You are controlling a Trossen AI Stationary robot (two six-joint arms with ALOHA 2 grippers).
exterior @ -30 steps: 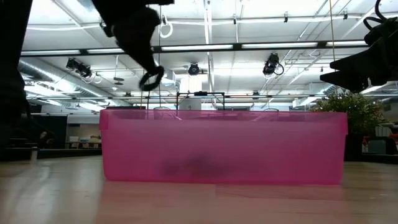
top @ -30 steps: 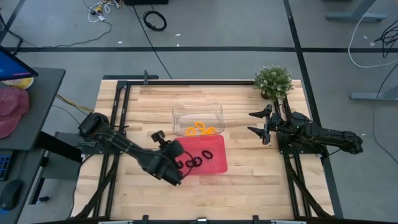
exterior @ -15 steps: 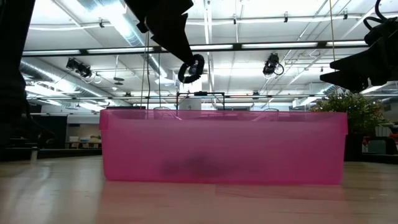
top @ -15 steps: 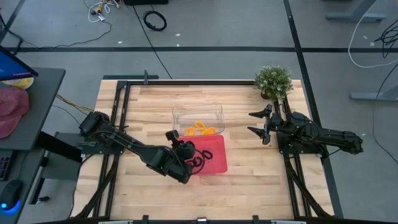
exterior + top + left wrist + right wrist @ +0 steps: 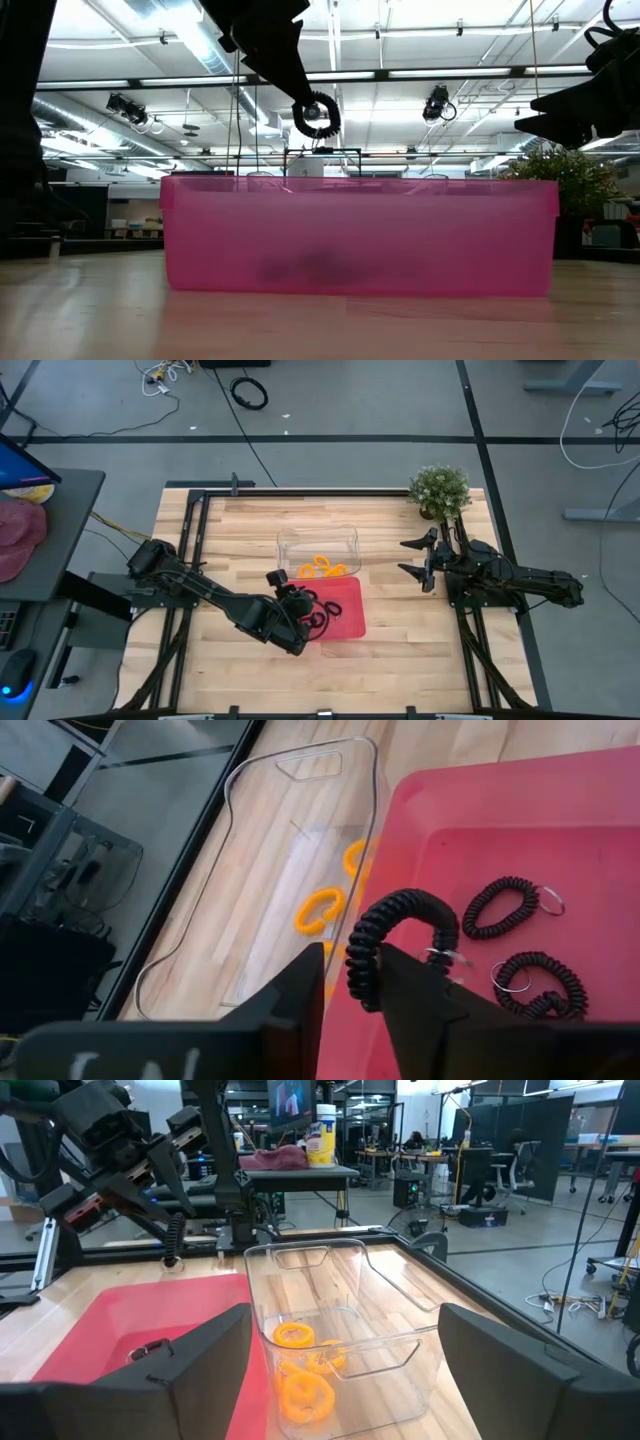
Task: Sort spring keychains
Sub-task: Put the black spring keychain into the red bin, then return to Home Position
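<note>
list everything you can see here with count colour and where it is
black spring keychains: four; three lying in the red tray, one between the left hand's fingers above it
orange spring keychains: several, in the clear bin
red tray: one, table centre
clear bin: one, beside the red tray, on its far side
potted plant: one, green, far right corner
table: one, light wood
left hand: dark, over the red tray, fingers parting
right hand: dark, open, waiting by the potted plant
</note>
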